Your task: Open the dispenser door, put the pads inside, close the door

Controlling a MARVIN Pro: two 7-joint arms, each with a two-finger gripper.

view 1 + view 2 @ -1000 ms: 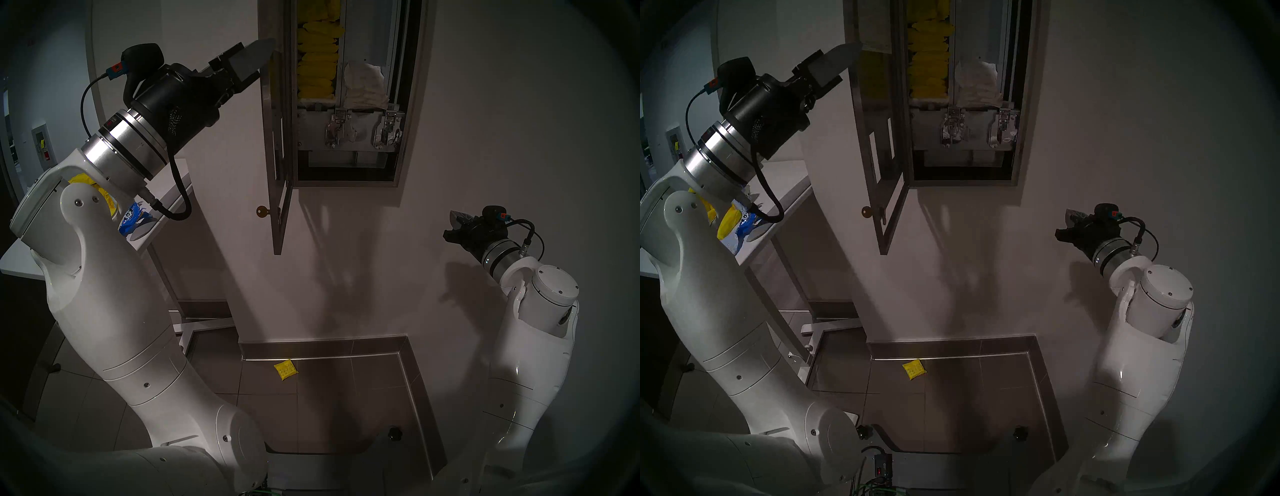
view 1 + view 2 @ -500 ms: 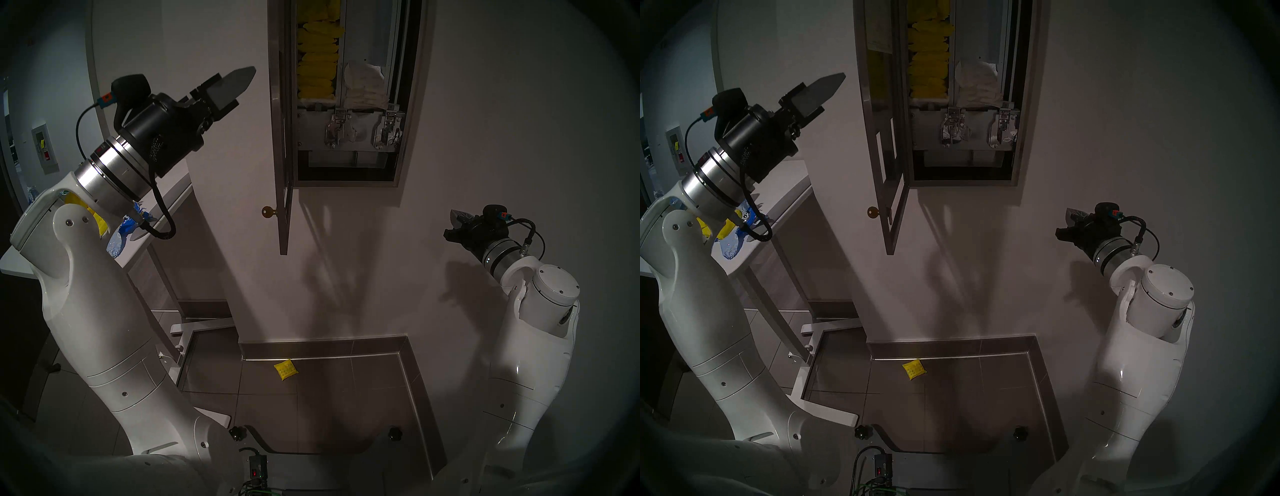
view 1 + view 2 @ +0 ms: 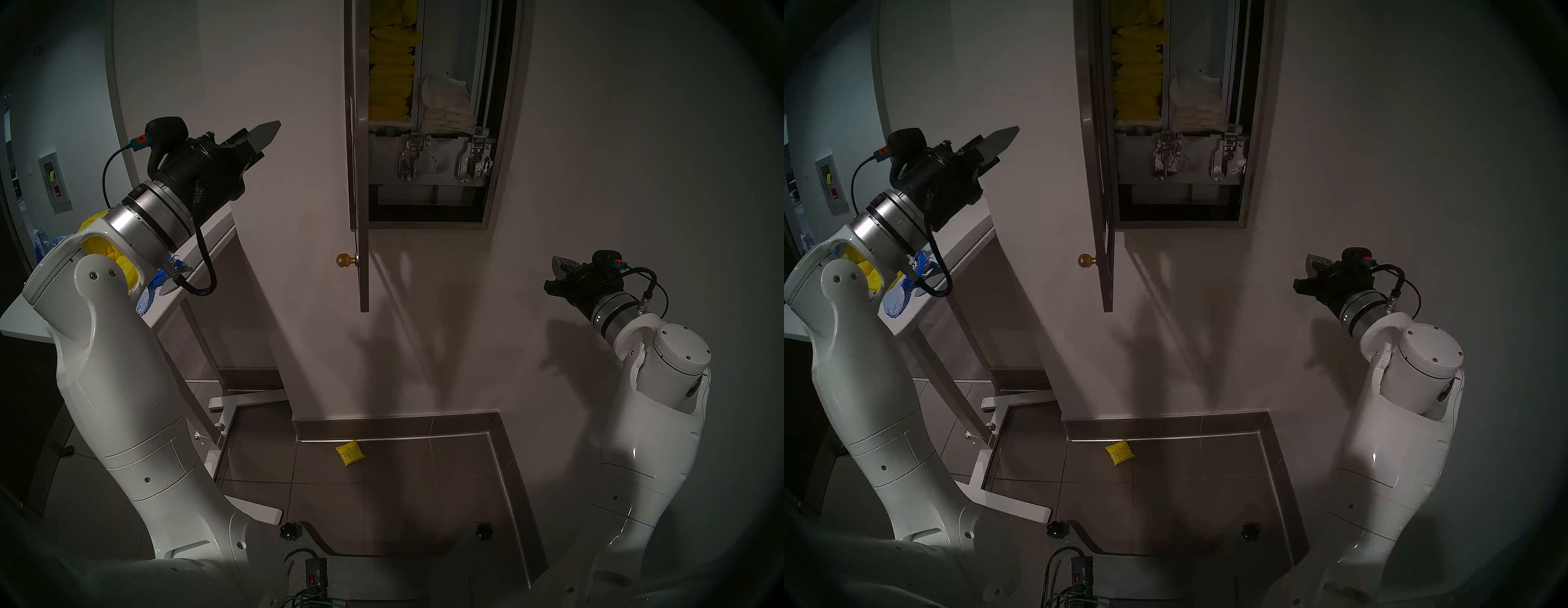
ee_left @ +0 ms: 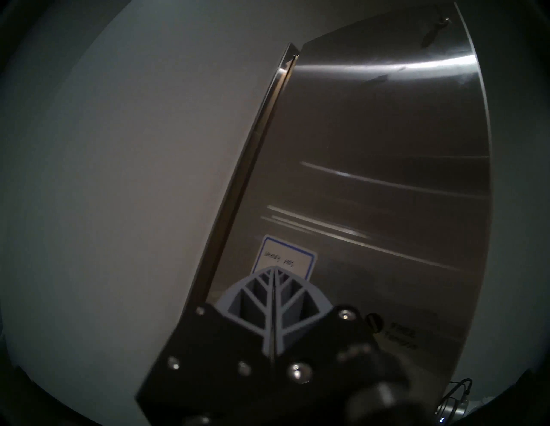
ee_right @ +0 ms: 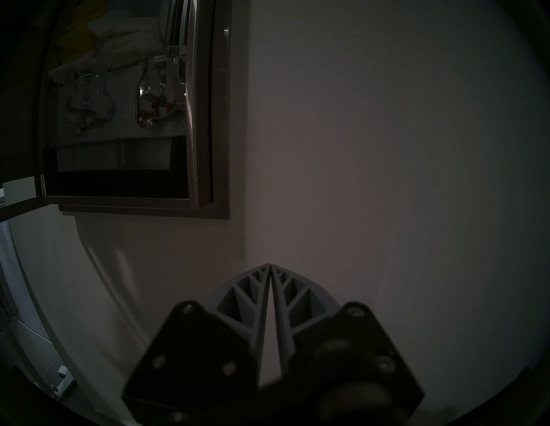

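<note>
The dispenser (image 3: 424, 225) hangs on the wall, and its door (image 3: 360, 170) stands half open, nearly edge-on in the head views. Yellow pads (image 3: 390, 76) fill the left chute, with white packets (image 3: 447, 110) in the right one. One yellow pad (image 3: 350, 454) lies on the floor below. More yellow pads (image 3: 99, 250) show on the table behind my left arm. My left gripper (image 3: 271, 129) is shut and empty, left of the door and apart from it. The left wrist view shows the door's steel face (image 4: 387, 148) and its label (image 4: 282, 261). My right gripper (image 3: 559, 266) hangs shut and empty, lower right of the dispenser.
A brass key (image 3: 345, 260) sticks out of the door's lock. A white table (image 3: 203, 250) at the left carries a torn blue-and-clear bag (image 3: 148, 293). Two metal levers (image 3: 413, 159) sit under the chutes. A dark baseboard (image 3: 394, 424) runs along the tiled floor.
My left gripper has drawn back down and left from the door's top edge, and its fingers have shut. The door has swung further towards the dispenser. The right arm has not moved.
</note>
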